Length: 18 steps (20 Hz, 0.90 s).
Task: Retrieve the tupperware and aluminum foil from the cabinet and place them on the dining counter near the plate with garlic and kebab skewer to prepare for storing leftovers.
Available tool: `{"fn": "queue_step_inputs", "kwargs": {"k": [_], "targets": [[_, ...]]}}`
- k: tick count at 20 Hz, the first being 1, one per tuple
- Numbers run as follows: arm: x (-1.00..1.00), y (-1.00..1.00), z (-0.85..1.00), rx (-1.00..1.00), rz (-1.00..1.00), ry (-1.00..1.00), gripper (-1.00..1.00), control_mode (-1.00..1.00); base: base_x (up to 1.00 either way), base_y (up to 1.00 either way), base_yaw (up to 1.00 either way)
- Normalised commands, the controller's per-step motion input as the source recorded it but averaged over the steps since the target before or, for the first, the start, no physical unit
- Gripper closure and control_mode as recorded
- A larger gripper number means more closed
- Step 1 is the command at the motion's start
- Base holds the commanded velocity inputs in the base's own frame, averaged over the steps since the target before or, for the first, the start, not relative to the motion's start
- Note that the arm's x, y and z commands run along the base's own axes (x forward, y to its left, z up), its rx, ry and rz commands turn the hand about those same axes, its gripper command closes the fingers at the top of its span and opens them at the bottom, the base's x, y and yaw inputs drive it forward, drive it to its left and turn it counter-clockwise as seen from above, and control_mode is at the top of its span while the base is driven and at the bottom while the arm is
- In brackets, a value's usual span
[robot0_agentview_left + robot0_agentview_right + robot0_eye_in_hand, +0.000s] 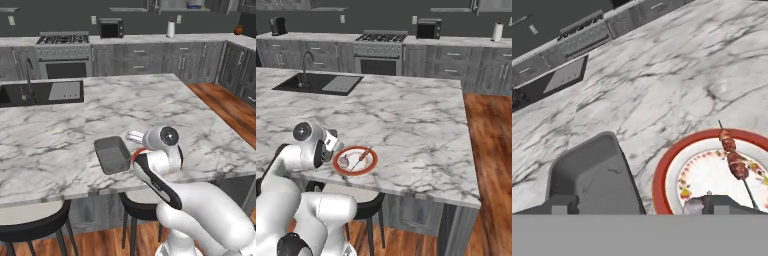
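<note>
Lighting: even, diffuse, moderately bright; source cannot be told. Counter (150,107): pale marble, evenly lit, no glare. Back cabinets (466,62): dim, dark grey. Shadows: soft, faint, under the tupperware (113,154) and the plate (355,160). Quality: low-resolution render, slightly soft throughout; fine detail on the plate (712,170) blurred. No visible edge distortion.

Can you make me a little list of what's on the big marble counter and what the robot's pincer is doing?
grey tupperware: on the marble counter, near its front edge, beside the plate
plate: red rim, right of the tupperware in the hand view
kebab skewer: lying on the plate
garlic: on the plate
pincer: above tupperware and plate, open, holding nothing
aluminum foil: cannot tell
</note>
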Motion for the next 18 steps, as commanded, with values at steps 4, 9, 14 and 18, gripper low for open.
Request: {"fn": "queue_step_inputs", "kwargs": {"k": [4,9,14,18], "targets": [[-1.0,-0.53,1.0,-0.02,0.08,0.01,-1.0,-1.0,0.0,0.0,0.0],[-1.0,-0.71,1.0,-0.13,0.0,0.01,-1.0,-1.0,0.0,0.0,0.0],[-1.0,-0.34,0.57,-0.26,0.07,0.08,-1.0,-1.0,0.0,0.0,0.0],[-0.9,0.15,0.0,-0.22,0.22,0.08,-1.0,-1.0,0.0,0.0,0.0]]}}
